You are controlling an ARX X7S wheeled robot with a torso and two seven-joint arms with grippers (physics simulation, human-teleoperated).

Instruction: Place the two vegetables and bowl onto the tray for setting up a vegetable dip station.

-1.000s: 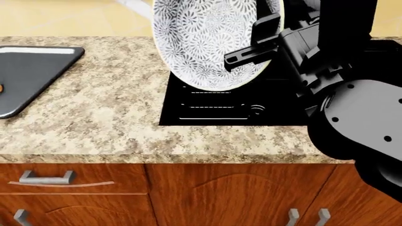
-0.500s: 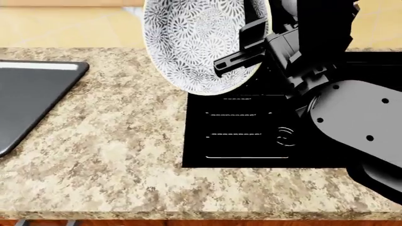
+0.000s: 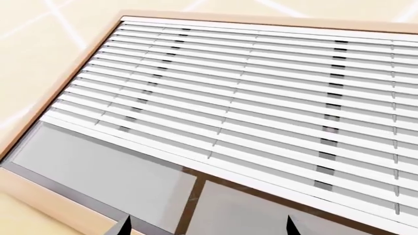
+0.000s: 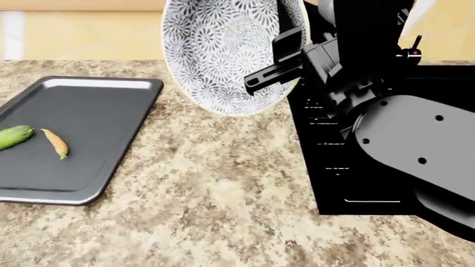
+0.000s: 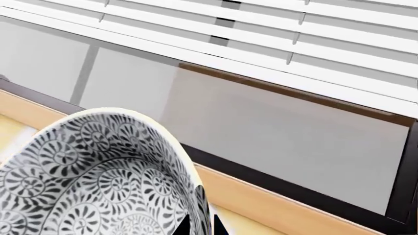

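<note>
No legible writing. Bowl [image 4: 226,53], dense floral pattern, tilted on edge above speckled surface [image 4: 215,189], clamped at rim by right pincer [image 4: 286,53]. Cucumber [image 4: 13,136], carrot [image 4: 55,143] lying on tray [image 4: 104,111]. Left pincer [image 3: 205,226] tips apart, holding nothing.

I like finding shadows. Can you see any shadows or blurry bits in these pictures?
Head view: sharp and evenly lit; only a faint dark edge shows under the flat dark grey metal tray, and the patterned white-and-dark-grey ceramic bowl casts no clear shadow on the speckled stone counter. Right wrist view: the bowl's pattern looks crisp. Left wrist view: the white window blinds are sharp, with no glare.
</note>
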